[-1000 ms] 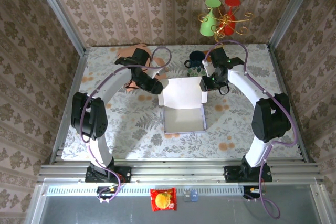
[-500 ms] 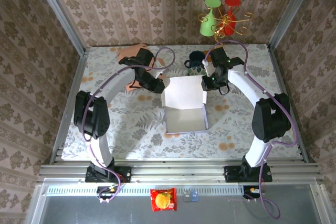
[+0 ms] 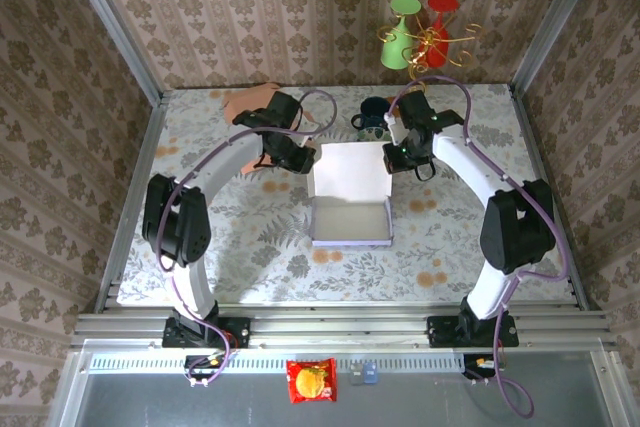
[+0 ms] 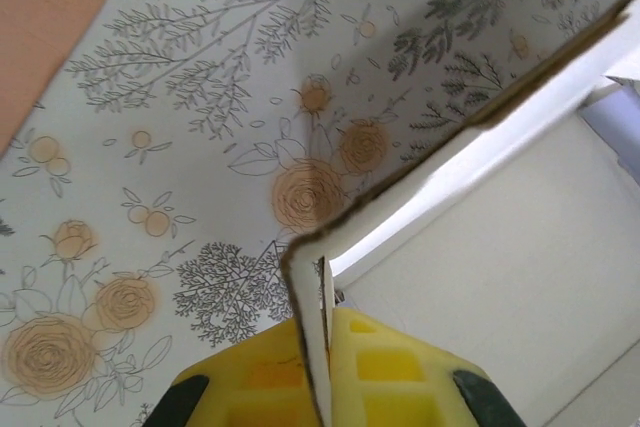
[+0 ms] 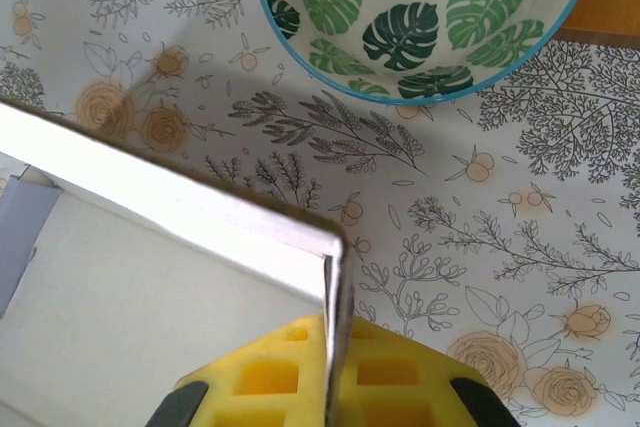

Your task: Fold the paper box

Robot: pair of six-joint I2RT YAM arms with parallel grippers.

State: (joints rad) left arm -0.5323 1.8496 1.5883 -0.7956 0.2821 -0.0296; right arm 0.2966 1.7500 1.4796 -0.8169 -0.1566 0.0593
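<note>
One flower-printed table is carrying everything here, and the two arms are reaching out from its near edge and bending inward toward the middle. The paper box is sitting between them at the table's centre, its shallow tray lying flat and its white lid panel standing up from the far side.

The leaf-patterned bowl is resting just behind the box on the right, apart from it. The right wrist camera is looking down on this bowl beyond the cardboard edge. An orange sheet is lying at the far left of the table, well apart from the box. It is also showing at the corner of the left wrist view.

The left gripper is pinching the lid's left edge. Its yellow fingers are pressing together with only the thin card between them. The right gripper is doing the same at the lid's right corner, its yellow fingers squeezing tight against the card's upright edge.
</note>
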